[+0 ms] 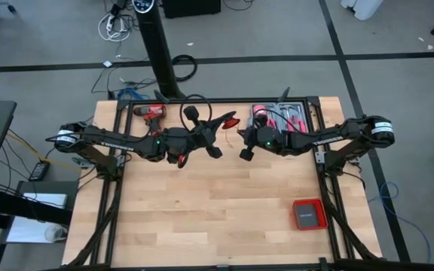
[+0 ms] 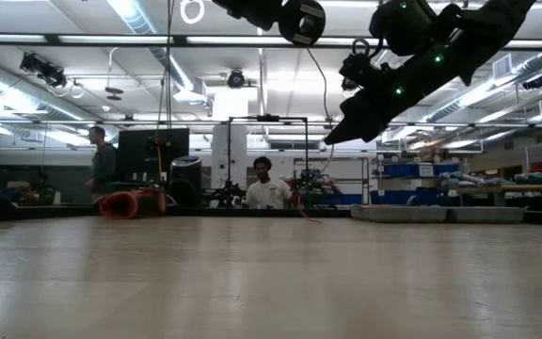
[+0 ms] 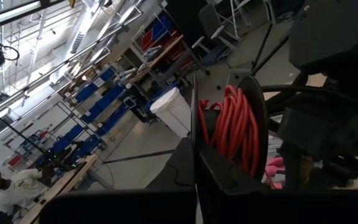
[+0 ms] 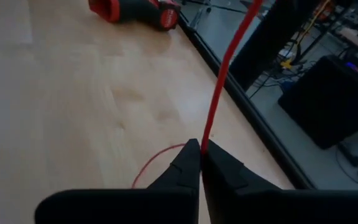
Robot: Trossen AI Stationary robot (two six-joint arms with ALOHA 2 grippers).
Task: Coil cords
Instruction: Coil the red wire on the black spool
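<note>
- The red cord [image 4: 219, 87] runs as a thin taut line from the tips of the right gripper [image 4: 199, 151] up toward the top of the right wrist frame; a slack loop of it lies on the wooden table [image 4: 73, 93] just below and to the left of the tips.
- The right gripper's two dark fingers are pressed together with the cord pinched between them.
- In the overhead frame both grippers meet a little above centre, the right gripper [image 1: 245, 153] just right of the middle and the left gripper [image 1: 181, 159] just left of it.
- The left gripper [image 3: 196, 186] is closed on a dark reel [image 3: 253, 118] (a flat disc edge shows on either side) wound with many turns of the red cord.
- The drill [image 1: 151, 112] lies at the upper left of the table, well apart from the work; the red box [image 1: 308, 214] sits at the lower right.
- Handling, as a judgement: the cord looks light, limp and thin, so it will sag and tangle once tension drops.
- It seems best held close to the reel, with a firm pinch, since such a fine smooth strand could slide through the tips.
</note>
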